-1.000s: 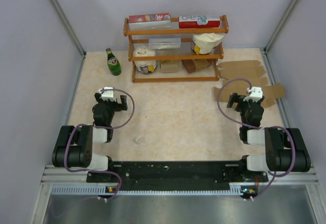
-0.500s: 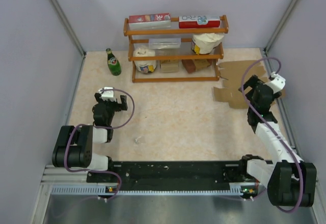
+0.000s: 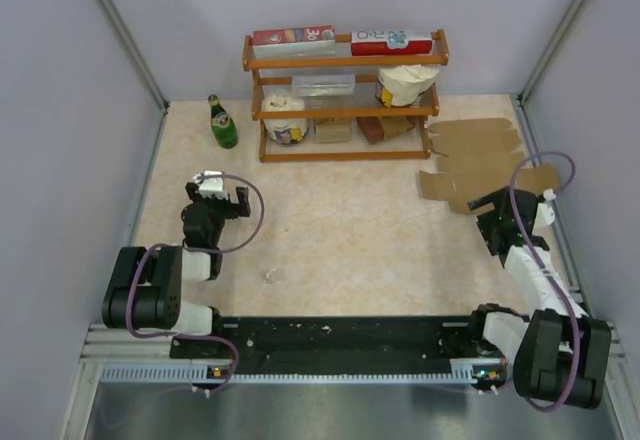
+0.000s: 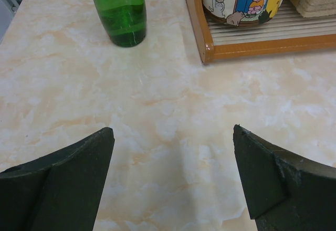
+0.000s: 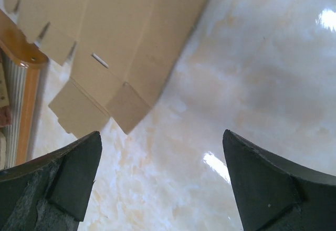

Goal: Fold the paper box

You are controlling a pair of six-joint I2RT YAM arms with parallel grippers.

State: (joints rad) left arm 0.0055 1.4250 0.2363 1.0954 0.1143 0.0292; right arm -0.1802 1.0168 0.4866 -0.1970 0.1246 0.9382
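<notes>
**Right gripper** (image 3: 492, 214): fingers spread wide, nothing between them. In the right wrist view (image 5: 161, 134) only bare table shows between the two dark fingers.

**Paper box** (image 3: 478, 158): plain brown cardboard, a die-cut sheet with flaps, tabs and slits, lying flat and unfolded on the table. It lies ahead of the right gripper and to its left in the wrist view (image 5: 118, 37). The nearest flap is close to the left finger, and none of the sheet is between the fingers. From above, the gripper sits at the sheet's near edge. Whether it touches cannot be told.

**Left gripper** (image 3: 221, 198): fingers spread wide, holding nothing (image 4: 173, 130), low over the table and well apart from the paper box.

**Table** (image 3: 340, 225): pale marbled top.

**Green glass bottle** (image 3: 222, 122): upright, ahead of the left gripper and slightly left (image 4: 119, 10).

**Wooden shelf rack** (image 3: 345, 61): three tiers, ahead of the left gripper and to its right (image 4: 202, 29). Its end stands just beside the paper box's far-left flaps.

**Toilet roll pack** (image 3: 284, 118): cartoon print, on the lowest tier (image 4: 244, 0).

**Two red-and-white cartons** (image 3: 293, 36): lying on the top tier.

**Clear scrap** (image 3: 272, 276): small, on the table behind and to the right of the left gripper.
</notes>
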